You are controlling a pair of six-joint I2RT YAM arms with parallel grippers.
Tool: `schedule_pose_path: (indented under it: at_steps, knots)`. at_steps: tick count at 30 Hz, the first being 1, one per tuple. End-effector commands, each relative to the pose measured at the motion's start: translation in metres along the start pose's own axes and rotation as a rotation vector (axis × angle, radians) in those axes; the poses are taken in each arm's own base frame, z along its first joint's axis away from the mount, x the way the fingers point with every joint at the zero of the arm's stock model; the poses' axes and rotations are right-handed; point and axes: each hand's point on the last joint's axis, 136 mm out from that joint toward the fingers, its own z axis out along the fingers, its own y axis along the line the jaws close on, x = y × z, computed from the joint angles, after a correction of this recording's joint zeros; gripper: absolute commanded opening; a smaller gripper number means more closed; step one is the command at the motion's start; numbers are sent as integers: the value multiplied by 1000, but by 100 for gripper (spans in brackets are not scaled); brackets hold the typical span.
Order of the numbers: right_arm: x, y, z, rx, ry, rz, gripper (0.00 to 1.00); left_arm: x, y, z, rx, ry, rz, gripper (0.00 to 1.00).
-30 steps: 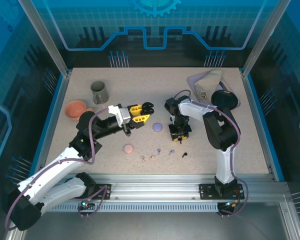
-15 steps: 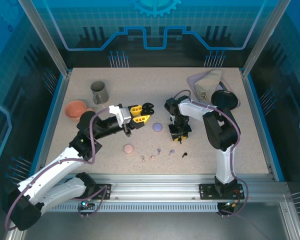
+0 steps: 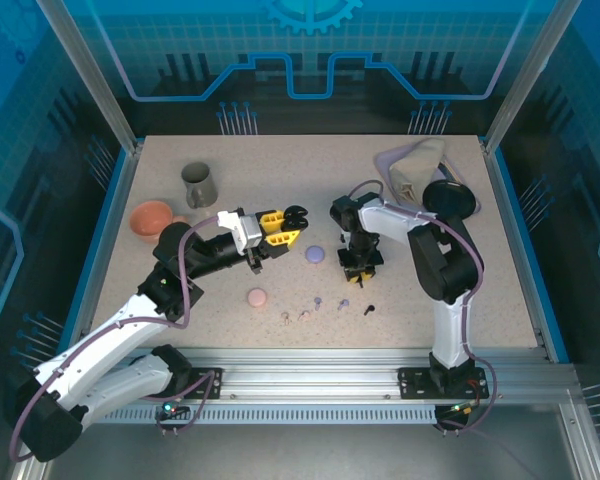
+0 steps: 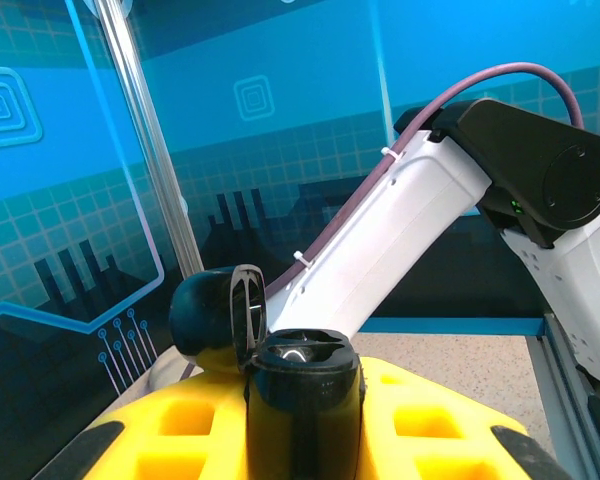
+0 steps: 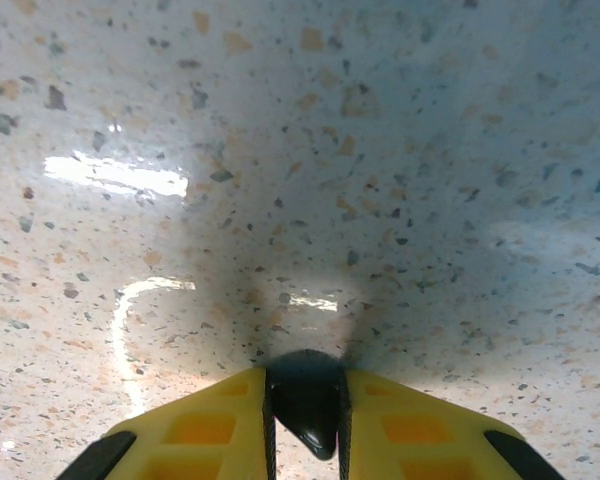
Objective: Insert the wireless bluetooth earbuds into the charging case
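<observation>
My left gripper hovers above the table's middle, shut on a black charging case whose lid stands open to the left. My right gripper points straight down at the tabletop, its yellow fingers shut on a black earbud just above the surface. Loose on the table near the front lie another black earbud, two lavender earbuds and two beige earbuds.
A closed lavender case and a pink case lie near the middle. A grey cup and an orange bowl stand at the back left, a beige cloth and a black round object at the back right.
The right gripper's fingers have closed in on the black earbud while staying in place. The left arm and its case have not moved.
</observation>
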Motion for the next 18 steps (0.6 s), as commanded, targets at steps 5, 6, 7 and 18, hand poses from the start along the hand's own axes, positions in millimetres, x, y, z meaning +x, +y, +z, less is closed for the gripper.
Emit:
schedule_pose_path:
  at_steps: [5,6,7,18]
  knots:
    - [0,-3,-18,-58,-105,-4,23,2,0,2,-2,-3,-42,0]
    - [-1,-3,-22,-74,-125,-3,23,4,0,3,-3,-2,-46,0]
    - [-2,-2,-27,-87,-146,-5,23,4,1,3,-5,-3,-50,0]
    - [0,11,-132,-353,-557,-46,22,17,13,17,-38,10,-163,0]
